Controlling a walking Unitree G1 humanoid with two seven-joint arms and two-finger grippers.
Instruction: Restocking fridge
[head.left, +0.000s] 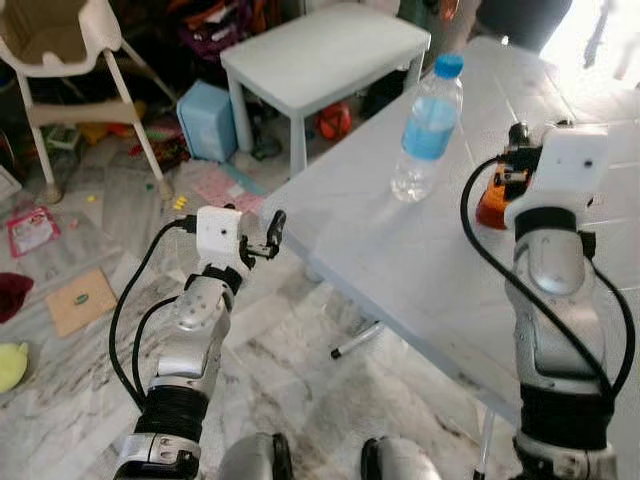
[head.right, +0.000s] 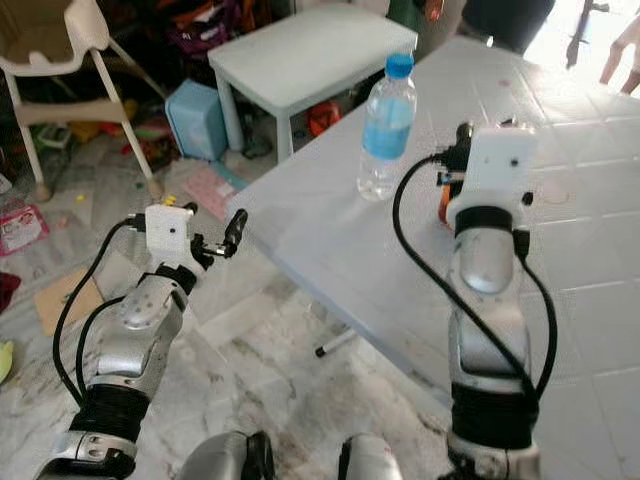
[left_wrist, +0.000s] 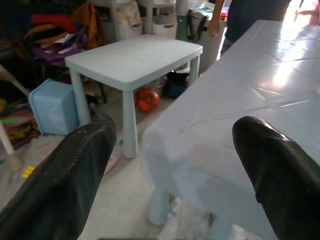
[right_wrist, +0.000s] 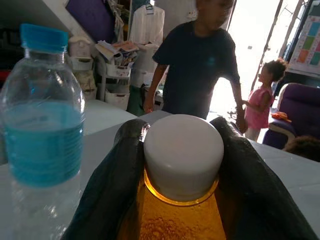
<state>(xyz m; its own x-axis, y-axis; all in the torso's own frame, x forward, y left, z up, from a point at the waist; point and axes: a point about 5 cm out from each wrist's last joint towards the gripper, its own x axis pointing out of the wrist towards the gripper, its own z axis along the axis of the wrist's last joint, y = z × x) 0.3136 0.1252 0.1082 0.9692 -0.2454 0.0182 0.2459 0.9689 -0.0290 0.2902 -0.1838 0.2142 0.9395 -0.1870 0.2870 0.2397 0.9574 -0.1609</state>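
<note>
A large white table (head.left: 400, 250) takes up the right and far side of the scene, its near-left corner pointing toward the robot. Farther off to the left stands a small pale table (head.left: 320, 50), with a blue bin (head.left: 205, 120) beside it and a high chair (head.left: 60, 60) at the far left, over a floor strewn with toys and paper. Two people (right_wrist: 200, 55) are seen in the right wrist view beyond the big table's far end.

On the big table a clear water bottle (head.left: 428, 125) with a blue cap stands upright. Just to its right, an orange bottle with a white cap (right_wrist: 182, 155) is clasped between the fingers of the right gripper (right_wrist: 180, 165), which are closed against its neck just under the cap. It appears to rest on, or just above, the tabletop; which cannot be told.

The left gripper (left_wrist: 175, 165) is held with fingers spread wide, empty, off the table's near-left corner.

The water bottle is judged to be at risk: it stands close beside the held bottle, so a sideways swing on lifting could tip it. A grip so near the cap might also let the orange bottle pivot or slip.
</note>
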